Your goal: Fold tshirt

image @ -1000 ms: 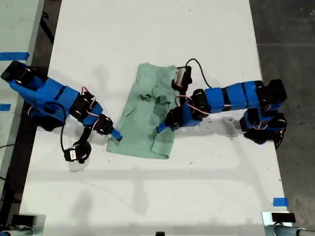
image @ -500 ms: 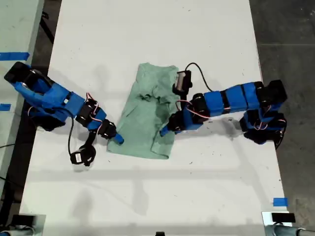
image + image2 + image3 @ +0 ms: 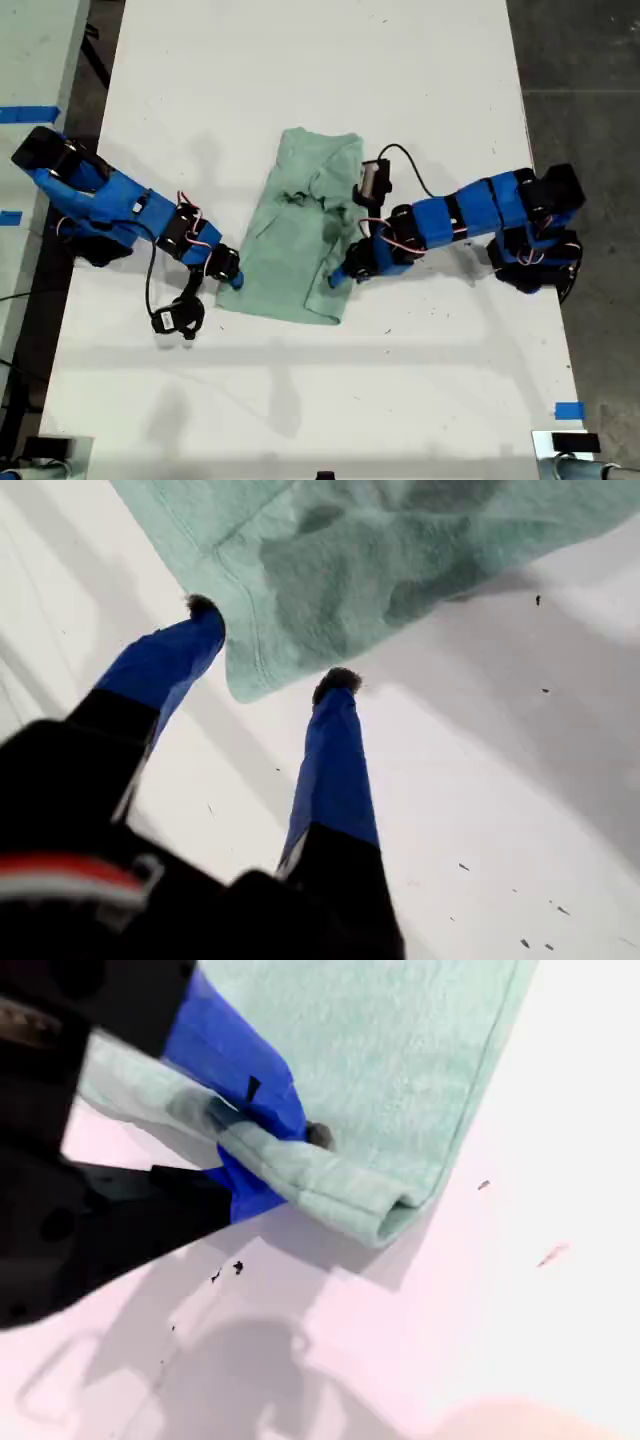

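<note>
The pale mint-green tshirt [image 3: 295, 235] lies partly folded in the middle of the white table [image 3: 300, 60]. My first gripper [image 3: 232, 281] is on the arm at the exterior view's left, at the shirt's lower-left corner. It is open, and the corner of the tshirt [image 3: 300, 570] lies between its blue fingers [image 3: 335, 750]. My second gripper [image 3: 338, 278], on the arm at the exterior view's right, is shut on a doubled edge of the tshirt [image 3: 400, 1050] and holds that fold just above the table.
Both blue arms stretch in from the table's sides. A small black module on a cable [image 3: 176, 318] hangs beside the first arm. Blue tape marks [image 3: 568, 410] sit near the table's lower right edge in the exterior view. Dark floor [image 3: 590, 80] borders the table.
My second gripper has carried the shirt's right edge down toward the exterior view's bottom, narrowing the flap. The first gripper has shifted slightly at the lower-left corner.
</note>
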Available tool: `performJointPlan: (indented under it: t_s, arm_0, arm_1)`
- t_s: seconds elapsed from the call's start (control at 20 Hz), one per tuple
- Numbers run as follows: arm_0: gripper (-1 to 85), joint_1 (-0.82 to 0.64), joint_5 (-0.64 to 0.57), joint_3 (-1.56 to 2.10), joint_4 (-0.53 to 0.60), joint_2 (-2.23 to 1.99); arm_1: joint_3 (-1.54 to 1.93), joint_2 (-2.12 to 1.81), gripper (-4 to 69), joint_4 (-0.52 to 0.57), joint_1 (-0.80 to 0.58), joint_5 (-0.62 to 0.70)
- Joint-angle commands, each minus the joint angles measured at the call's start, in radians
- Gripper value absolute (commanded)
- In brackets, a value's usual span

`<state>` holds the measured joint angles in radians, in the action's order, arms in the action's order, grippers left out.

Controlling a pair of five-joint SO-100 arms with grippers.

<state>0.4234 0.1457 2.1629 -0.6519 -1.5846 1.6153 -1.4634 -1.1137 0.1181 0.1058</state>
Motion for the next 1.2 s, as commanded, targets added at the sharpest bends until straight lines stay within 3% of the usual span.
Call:
performJointPlan:
  t_s: [0.0,0.2,0.45,0.6,0.85,1.0,1.15]
  arm_0:
    - [0.0,-0.035,0.021,-0.103,-0.27,-0.075]
    - [0.0,-0.069,0.009,-0.41,-0.617,-0.074]
    - [0.0,-0.114,-0.094,-0.905,-0.769,0.273]
    - [0.0,-0.118,-0.163,-1.197,-0.772,0.522]
    - [1.1,-0.132,-0.255,-1.308,-0.611,0.762]
    - [25.5,-0.14,-0.272,-1.33,-0.575,0.853]
    - [29.4,-0.13,-0.275,-1.328,-0.618,0.796]
  arm_1:
    - [-0.005,-0.078,19.3,0.025,0.017,-0.009]
    - [0.026,-0.114,19.1,0.026,0.021,-0.018]
    - [0.11,-0.209,18.6,0.032,0.021,-0.034]
    - [0.175,-0.275,18.3,0.052,0.029,-0.051]
    - [0.288,-0.374,17.1,0.104,0.04,-0.075]
    - [0.305,-0.39,16.9,0.11,0.043,-0.08]
    - [0.31,-0.39,16.8,0.115,0.044,-0.08]
